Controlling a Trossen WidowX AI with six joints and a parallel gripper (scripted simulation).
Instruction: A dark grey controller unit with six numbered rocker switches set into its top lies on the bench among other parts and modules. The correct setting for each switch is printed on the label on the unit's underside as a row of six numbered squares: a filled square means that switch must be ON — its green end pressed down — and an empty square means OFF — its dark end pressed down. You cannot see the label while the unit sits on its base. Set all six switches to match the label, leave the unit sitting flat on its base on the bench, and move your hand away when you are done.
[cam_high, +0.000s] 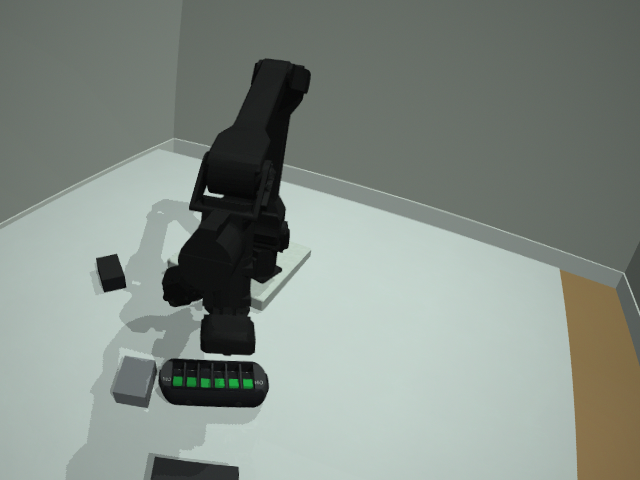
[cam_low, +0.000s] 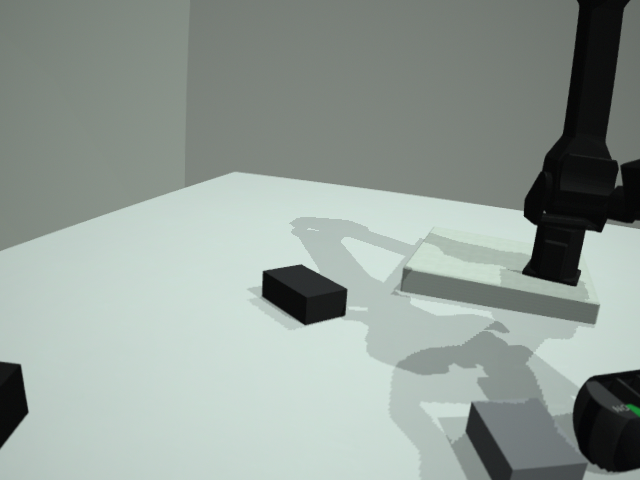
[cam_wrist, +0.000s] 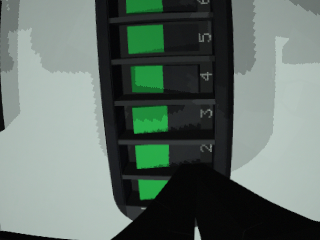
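Grey walls (cam_high: 413, 77), pale bench (cam_high: 413, 335), brown floor (cam_high: 604, 361).

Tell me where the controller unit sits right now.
In the top view the controller unit lies flat near the front left, right beside the grey block, with the shut gripper just behind it.

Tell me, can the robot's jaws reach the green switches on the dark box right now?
Probably yes. The shut gripper hangs right over the controller unit, near switch 1, with nothing between them. The grey block sits off to one side.
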